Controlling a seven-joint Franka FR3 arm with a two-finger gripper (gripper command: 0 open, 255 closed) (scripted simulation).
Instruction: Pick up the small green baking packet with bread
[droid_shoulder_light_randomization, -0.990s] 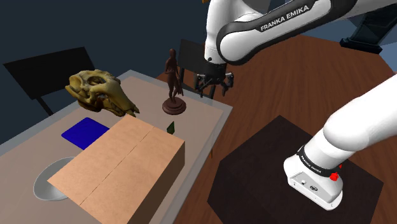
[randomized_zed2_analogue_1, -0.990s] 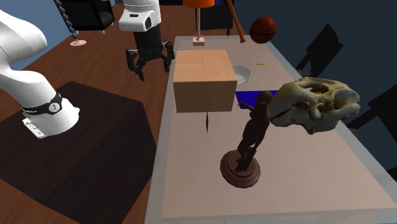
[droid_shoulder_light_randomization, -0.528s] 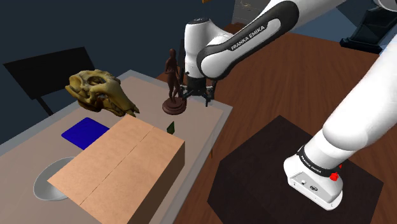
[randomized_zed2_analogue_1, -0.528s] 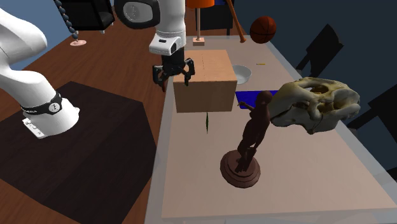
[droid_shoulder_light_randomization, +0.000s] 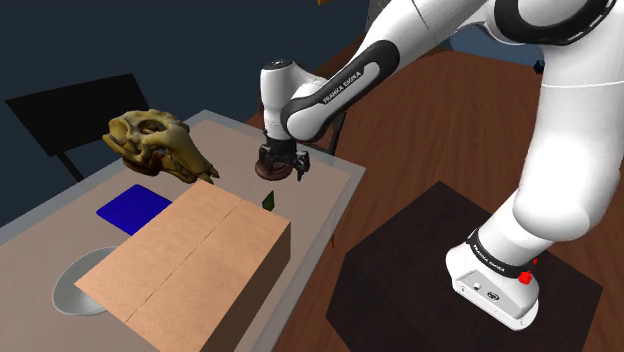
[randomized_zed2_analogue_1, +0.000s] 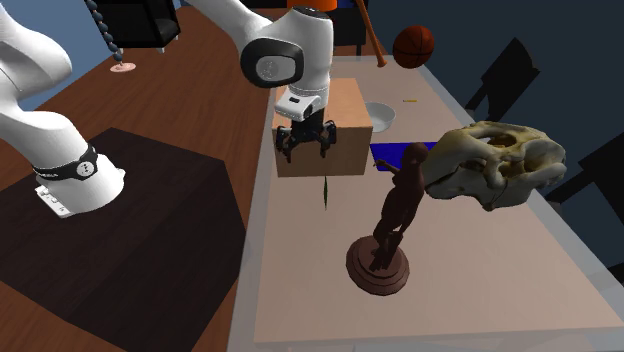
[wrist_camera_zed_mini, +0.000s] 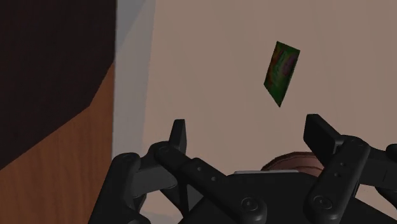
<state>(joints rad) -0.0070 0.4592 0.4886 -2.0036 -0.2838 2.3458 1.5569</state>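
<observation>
Shoulder view: the gripper (droid_shoulder_light_randomization: 281, 170) hangs over the table (droid_shoulder_light_randomization: 318, 190). The small green packet (droid_shoulder_light_randomization: 268, 200) stands upright at its 6 o'clock, just beside the cardboard box (droid_shoulder_light_randomization: 190, 260).

Second exterior view: the packet sits at the gripper's 5 o'clock.

Wrist view: the fingers (wrist_camera_zed_mini: 320, 135) stand apart and empty, with the packet beyond them at 1 o'clock.

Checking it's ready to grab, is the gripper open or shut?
Open. In the wrist view the gripper has its fingers wide apart, clasping nothing; the green packet sits beyond them.
</observation>
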